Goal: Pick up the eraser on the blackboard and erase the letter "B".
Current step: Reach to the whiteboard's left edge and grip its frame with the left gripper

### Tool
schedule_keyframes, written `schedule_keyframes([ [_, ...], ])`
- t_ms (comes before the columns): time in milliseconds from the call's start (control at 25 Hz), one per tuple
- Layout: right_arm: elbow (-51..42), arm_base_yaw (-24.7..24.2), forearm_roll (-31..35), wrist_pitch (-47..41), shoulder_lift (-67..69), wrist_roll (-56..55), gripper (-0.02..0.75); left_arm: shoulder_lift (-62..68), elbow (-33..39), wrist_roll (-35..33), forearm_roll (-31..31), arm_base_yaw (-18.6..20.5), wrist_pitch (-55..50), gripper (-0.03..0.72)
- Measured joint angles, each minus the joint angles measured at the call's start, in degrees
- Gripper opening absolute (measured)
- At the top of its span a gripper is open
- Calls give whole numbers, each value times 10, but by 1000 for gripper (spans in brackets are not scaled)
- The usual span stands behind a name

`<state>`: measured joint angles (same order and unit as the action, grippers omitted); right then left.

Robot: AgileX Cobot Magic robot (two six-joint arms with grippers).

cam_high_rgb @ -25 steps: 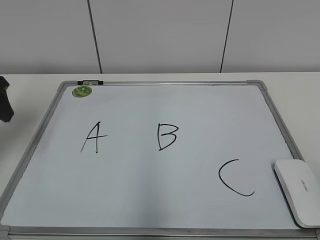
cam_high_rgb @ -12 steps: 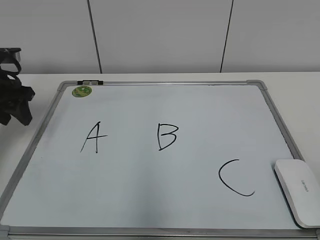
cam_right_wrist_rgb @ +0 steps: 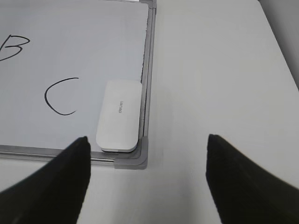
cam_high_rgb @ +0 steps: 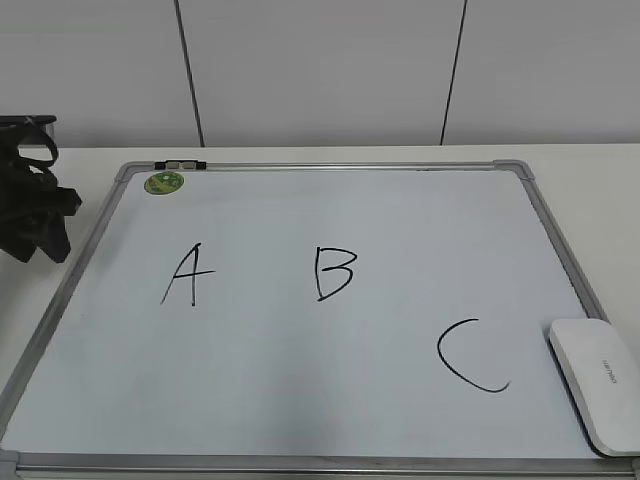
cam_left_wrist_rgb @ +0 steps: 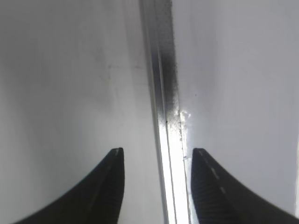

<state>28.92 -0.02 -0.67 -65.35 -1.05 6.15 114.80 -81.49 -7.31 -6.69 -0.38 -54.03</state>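
Note:
The blackboard [cam_high_rgb: 330,420] is a white board with a silver frame, lying flat on the table. The black letter "B" [cam_high_rgb: 334,272] is in its middle, between "A" [cam_high_rgb: 188,275] and "C" [cam_high_rgb: 470,355]. The white eraser [cam_high_rgb: 595,385] lies at the board's near right corner. In the right wrist view the eraser [cam_right_wrist_rgb: 119,115] sits ahead and to the left of my open, empty right gripper [cam_right_wrist_rgb: 147,138], with "B" [cam_right_wrist_rgb: 11,48] at the far left. My left gripper [cam_high_rgb: 40,240] is open and empty over the board's left frame [cam_left_wrist_rgb: 163,116].
A green round magnet [cam_high_rgb: 164,183] sits at the board's far left corner, beside a small black clip [cam_high_rgb: 180,164] on the frame. A grey corner cap [cam_right_wrist_rgb: 133,161] lies just below the eraser. White tabletop [cam_right_wrist_rgb: 215,70] surrounds the board. A white wall stands behind.
My left arm has come into view from the left and moved right to the board's left frame. The board, letters and eraser have not moved.

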Motion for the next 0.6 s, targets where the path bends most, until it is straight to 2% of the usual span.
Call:
schedule_keyframes([
  [600,0,0,0,0,0,0,591,40,-3,-1,-5,0,31,326],
])
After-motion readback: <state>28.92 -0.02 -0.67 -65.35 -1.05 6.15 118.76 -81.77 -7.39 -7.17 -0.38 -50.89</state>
